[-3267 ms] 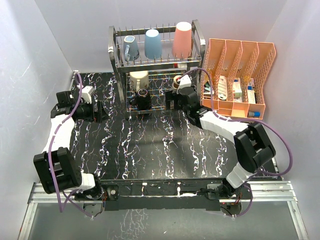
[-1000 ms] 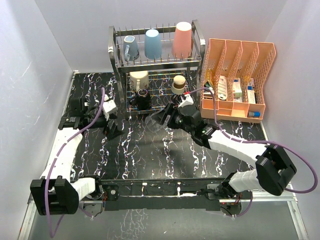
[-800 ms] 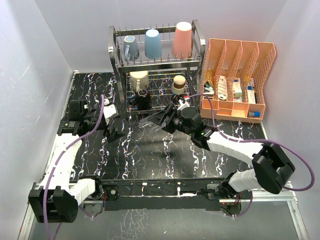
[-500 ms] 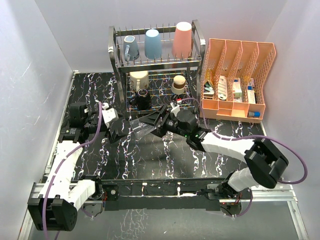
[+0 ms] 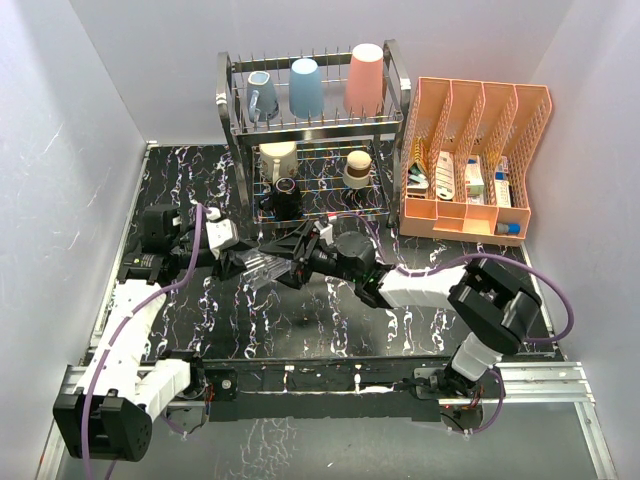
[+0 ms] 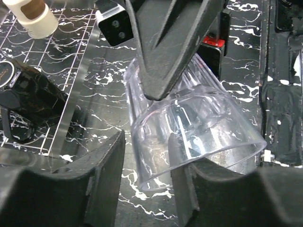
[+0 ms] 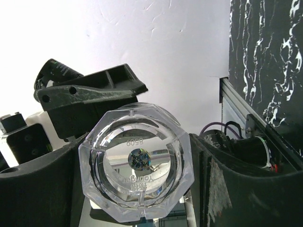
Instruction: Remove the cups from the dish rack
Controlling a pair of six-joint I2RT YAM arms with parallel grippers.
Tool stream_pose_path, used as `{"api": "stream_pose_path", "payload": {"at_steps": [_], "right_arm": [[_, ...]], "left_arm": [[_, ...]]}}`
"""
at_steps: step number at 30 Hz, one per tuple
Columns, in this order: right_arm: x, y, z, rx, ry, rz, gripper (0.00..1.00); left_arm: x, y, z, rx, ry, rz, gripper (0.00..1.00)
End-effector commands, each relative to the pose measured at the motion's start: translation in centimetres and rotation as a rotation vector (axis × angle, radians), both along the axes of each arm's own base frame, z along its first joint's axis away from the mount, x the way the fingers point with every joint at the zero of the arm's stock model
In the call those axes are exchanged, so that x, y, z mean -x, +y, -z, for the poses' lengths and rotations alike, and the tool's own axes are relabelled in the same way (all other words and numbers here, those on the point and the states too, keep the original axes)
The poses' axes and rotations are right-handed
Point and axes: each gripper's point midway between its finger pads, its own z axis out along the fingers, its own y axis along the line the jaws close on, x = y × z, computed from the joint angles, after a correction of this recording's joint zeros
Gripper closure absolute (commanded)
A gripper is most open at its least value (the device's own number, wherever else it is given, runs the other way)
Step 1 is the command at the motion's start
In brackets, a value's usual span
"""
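Observation:
A clear glass hangs sideways above the black marbled table, left of centre. My right gripper is shut on its thick octagonal base. My left gripper meets it from the left. In the left wrist view one finger stands outside the glass wall and the other finger sits inside the rim, with a gap still showing. The dish rack stands at the back. Its top tier holds a grey-blue mug, a light-blue tumbler and a salmon tumbler. Below are a cream cup, a dark mug and a brown-banded cup.
An orange slotted organizer with small boxes stands right of the rack. White walls close in on the left, right and back. In the left wrist view the rack's wire floor and the dark mug lie just left of the glass.
My right arm carried the clear glass from the rack leftward to the left gripper. The left gripper came in and narrowed its jaws around the glass rim.

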Motion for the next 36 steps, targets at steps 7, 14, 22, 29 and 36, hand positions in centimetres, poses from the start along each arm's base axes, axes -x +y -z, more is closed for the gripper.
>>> {"api": "stream_pose_path", "payload": {"at_steps": [7,14,22,29,36], "right_arm": [[-1.0,-0.5,-1.8,0.007,-0.046,0.08,0.15],[-5.6,-7.1,0.8,0.375,-0.185,0.314,0.02],[-8.9,-12.9,0.4,0.771,-0.406,0.463,0.02],[-12.6,-14.0,1.5,1.032,-0.55,0.5,0.03],[-15.8,-12.7,1.8,1.139,-0.684,0.49,0.03]], "left_arm": [[-1.2,0.9,0.4,-0.011,0.149,-0.165,1.0],[-5.8,7.2,4.6,-0.234,0.329,-0.534,1.0],[-9.7,18.6,7.3,-0.368,0.563,-0.921,1.0],[-14.7,22.6,10.4,-0.449,0.742,-1.092,1.0],[-20.3,24.1,12.1,-0.449,0.778,-1.168,1.0]]}}
